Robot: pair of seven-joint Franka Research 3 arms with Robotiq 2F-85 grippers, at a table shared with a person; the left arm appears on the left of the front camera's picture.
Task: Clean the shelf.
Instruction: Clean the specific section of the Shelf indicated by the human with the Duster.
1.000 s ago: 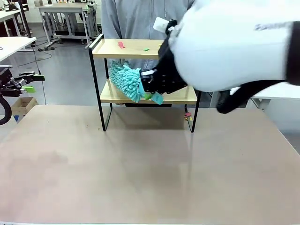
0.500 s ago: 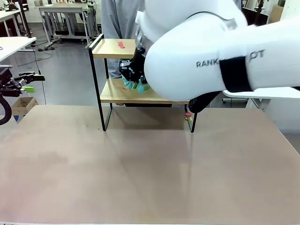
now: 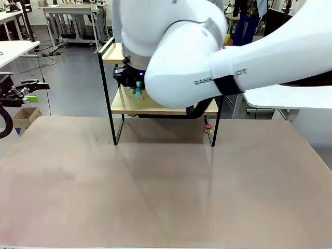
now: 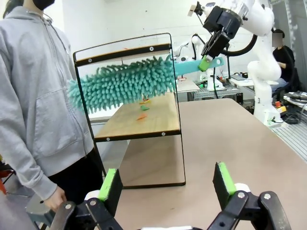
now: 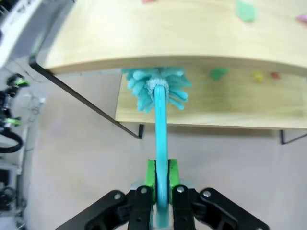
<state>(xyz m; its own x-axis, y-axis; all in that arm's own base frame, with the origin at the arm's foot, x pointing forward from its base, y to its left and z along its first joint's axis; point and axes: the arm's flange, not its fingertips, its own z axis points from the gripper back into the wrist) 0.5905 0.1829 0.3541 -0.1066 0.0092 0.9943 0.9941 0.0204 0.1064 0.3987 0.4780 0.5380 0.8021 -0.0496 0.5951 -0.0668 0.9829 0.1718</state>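
Observation:
The shelf stands at the table's far side, with two light boards in a black frame. My right gripper is shut on the teal handle of a fluffy teal duster. The duster head lies between the two boards, above the lower one. In the left wrist view the right gripper grips the handle's end beside the shelf. Small coloured scraps lie on the lower board, and others on the top board. My left gripper hangs open at the far left, off the table.
A person in a grey hoodie stands close behind the shelf. The brown table stretches bare in front of it. My right arm's big white links cross most of the shelf in the front view. Other tables stand behind.
My right arm has swung to the left along the shelf, taking the duster with it. In the front view the duster head has gone behind the arm. The left arm has not moved.

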